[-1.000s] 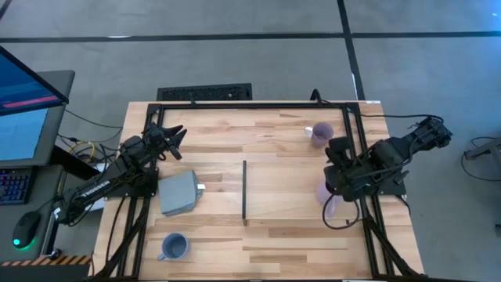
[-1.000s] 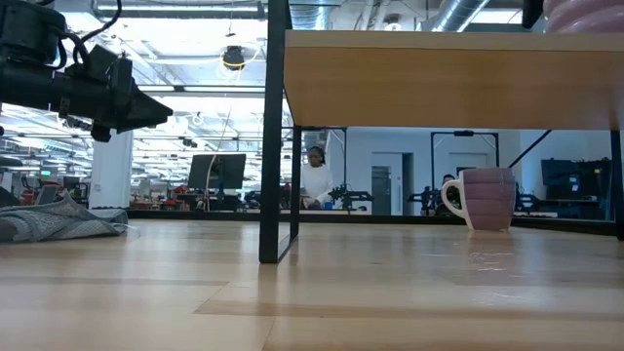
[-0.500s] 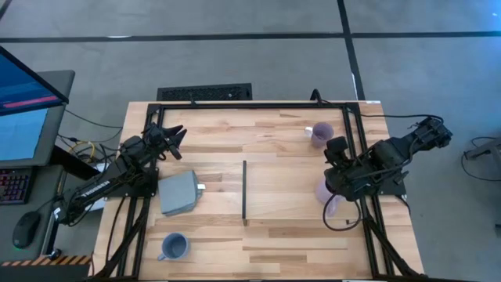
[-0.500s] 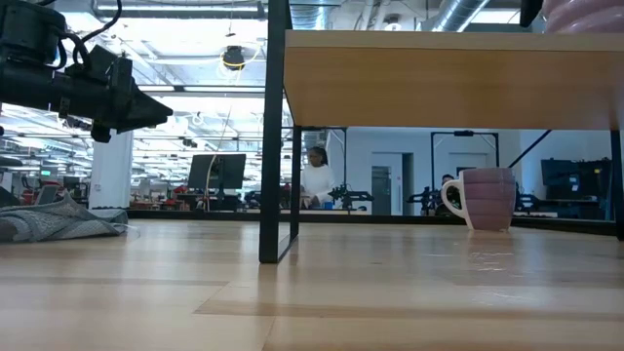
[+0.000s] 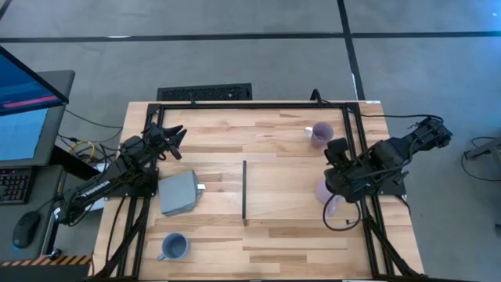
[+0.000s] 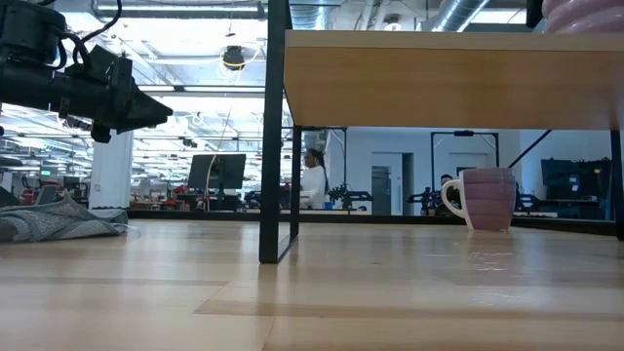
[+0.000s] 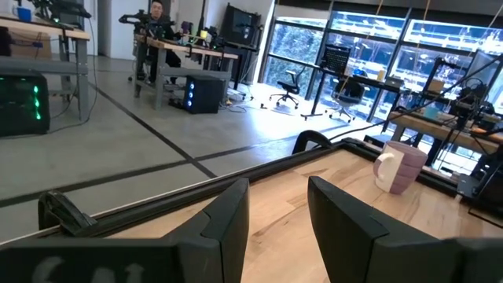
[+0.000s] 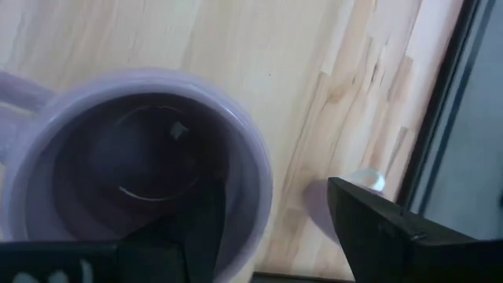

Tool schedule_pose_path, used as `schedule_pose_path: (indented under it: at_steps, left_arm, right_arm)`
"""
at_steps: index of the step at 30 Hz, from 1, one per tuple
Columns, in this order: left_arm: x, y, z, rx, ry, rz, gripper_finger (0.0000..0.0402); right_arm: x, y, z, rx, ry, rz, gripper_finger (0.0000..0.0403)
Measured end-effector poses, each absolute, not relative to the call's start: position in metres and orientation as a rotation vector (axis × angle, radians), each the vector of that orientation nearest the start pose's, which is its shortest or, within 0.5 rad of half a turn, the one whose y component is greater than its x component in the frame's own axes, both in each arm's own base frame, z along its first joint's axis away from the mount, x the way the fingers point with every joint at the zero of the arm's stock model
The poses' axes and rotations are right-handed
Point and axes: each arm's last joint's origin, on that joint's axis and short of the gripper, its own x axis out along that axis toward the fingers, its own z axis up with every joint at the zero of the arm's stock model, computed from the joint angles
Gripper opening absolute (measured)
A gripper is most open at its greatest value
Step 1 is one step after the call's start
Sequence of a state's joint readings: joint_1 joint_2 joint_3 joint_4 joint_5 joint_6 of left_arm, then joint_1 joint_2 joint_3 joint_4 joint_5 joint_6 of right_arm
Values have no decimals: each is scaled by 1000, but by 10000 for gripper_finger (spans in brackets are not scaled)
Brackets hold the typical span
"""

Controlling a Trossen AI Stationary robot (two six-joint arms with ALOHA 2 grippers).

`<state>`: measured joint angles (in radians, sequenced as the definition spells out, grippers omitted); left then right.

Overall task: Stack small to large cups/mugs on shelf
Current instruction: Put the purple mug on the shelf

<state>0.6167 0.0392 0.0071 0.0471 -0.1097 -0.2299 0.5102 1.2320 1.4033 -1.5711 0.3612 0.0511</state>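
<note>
**Right gripper straddles mug rim on the shelf**

Nothing has shifted visibly since a second ago. Right gripper has one finger inside and one outside the rim of a lavender mug, on the shelf near its right edge. Second lavender mug sits farther back; blue-grey mug lies near-left, closer to the idle left gripper, fingers parted.

We see a slatted wooden tabletop carrying a raised light-wood shelf. On the shelf, one lavender mug sits right under the right gripper; a second lavender mug stands on the tabletop just beyond it. Near the left gripper lies a grey block, with a blue-grey mug in front.
</note>
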Motion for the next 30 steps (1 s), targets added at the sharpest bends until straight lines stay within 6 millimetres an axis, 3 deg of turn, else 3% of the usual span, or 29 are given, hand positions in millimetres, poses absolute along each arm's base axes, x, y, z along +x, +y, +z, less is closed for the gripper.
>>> schedule_pose_path:
  at_steps: [16, 30]
  left_arm:
    - [79, 60, 167, -218, -99, 721, 121]
    - [80, 59, 167, -222, -85, 673, 121]
  right_arm:
    - [161, 81, 359, -374, 1295, 58, 244]
    - [159, 84, 359, -359, 1306, 95, 244]
